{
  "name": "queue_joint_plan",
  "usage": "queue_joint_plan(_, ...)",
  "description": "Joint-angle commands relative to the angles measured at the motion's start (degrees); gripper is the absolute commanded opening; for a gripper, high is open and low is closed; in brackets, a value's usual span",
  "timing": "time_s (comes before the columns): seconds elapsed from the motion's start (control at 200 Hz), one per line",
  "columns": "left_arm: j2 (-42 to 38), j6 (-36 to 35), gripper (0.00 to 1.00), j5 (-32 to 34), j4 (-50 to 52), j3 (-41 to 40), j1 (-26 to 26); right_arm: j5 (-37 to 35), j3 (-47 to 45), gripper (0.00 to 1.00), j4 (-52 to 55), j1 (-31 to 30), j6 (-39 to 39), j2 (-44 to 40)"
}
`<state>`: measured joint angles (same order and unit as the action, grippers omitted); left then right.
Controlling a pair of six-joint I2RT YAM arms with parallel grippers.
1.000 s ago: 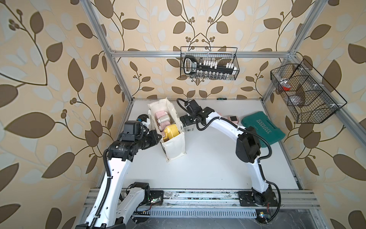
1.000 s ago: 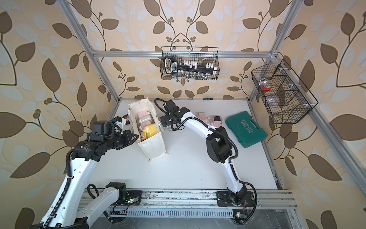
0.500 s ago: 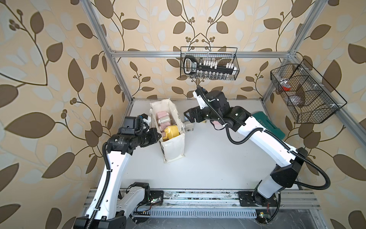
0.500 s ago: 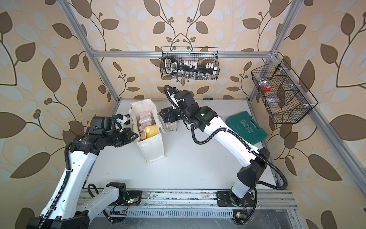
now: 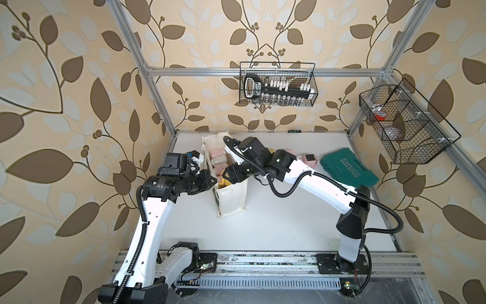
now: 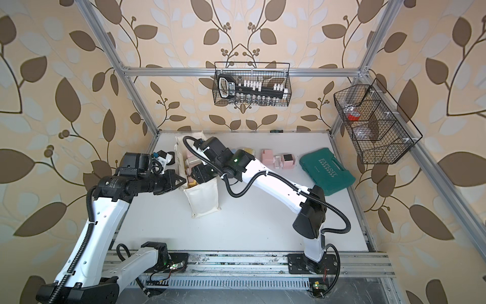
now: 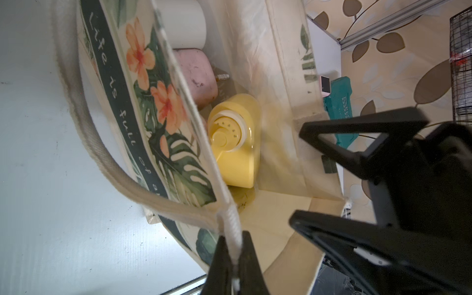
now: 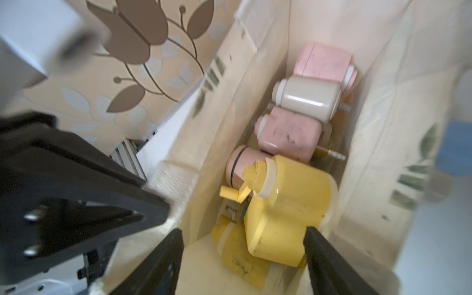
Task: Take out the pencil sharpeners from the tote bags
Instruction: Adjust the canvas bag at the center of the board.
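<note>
The cream tote bag [image 5: 232, 196] [image 6: 205, 200] stands open on the white table. My left gripper [image 7: 236, 245] [image 5: 213, 180] is shut on the rim of the tote bag [image 7: 178, 163], where the handle is sewn on. My right gripper [image 8: 244, 245] [image 5: 226, 177] is open in the bag's mouth. Its fingers [image 8: 163, 260] straddle a yellow pencil sharpener [image 8: 286, 204] [image 7: 235, 143] without gripping it. Deeper in the bag lie another yellow sharpener [image 8: 237, 252], three pink ones [image 8: 288, 135] [image 8: 321, 62] and a cream-grey one [image 8: 306, 98]. Two pink sharpeners [image 6: 268, 155] [image 6: 287, 161] and a yellow one [image 6: 249, 151] lie on the table.
A teal case [image 5: 347, 167] [image 6: 327, 171] lies at the table's right, past the loose sharpeners. Black wire baskets hang on the back wall [image 5: 277, 84] and on the right wall [image 5: 402, 123]. Aluminium frame posts [image 5: 157, 97] border the table.
My right arm has swung back from the table beside the bag and its gripper has risen to the bag's mouth, jaws narrowing. My left gripper keeps its hold on the rim.
</note>
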<state>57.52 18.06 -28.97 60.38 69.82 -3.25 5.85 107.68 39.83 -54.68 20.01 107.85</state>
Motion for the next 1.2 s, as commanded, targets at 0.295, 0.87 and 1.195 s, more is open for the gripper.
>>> queue_joint_plan(0.295,0.8,-4.6,0.00,5.4,5.9,12.2,-2.3,4.7,-15.3,0.69,-4.6,-5.6,3.9,-7.6)
queue_joint_plan(0.87,-6.0,-4.4,0.00,-0.2,4.2,4.8,-3.8,3.4,-2.6,0.70,-0.4,3.3,2.6,-4.1)
queue_joint_plan(1.195,-5.6,-3.4,0.00,-3.6,0.5,1.7,-3.8,2.1,13.7,0.77,5.4,3.8,6.3,10.8)
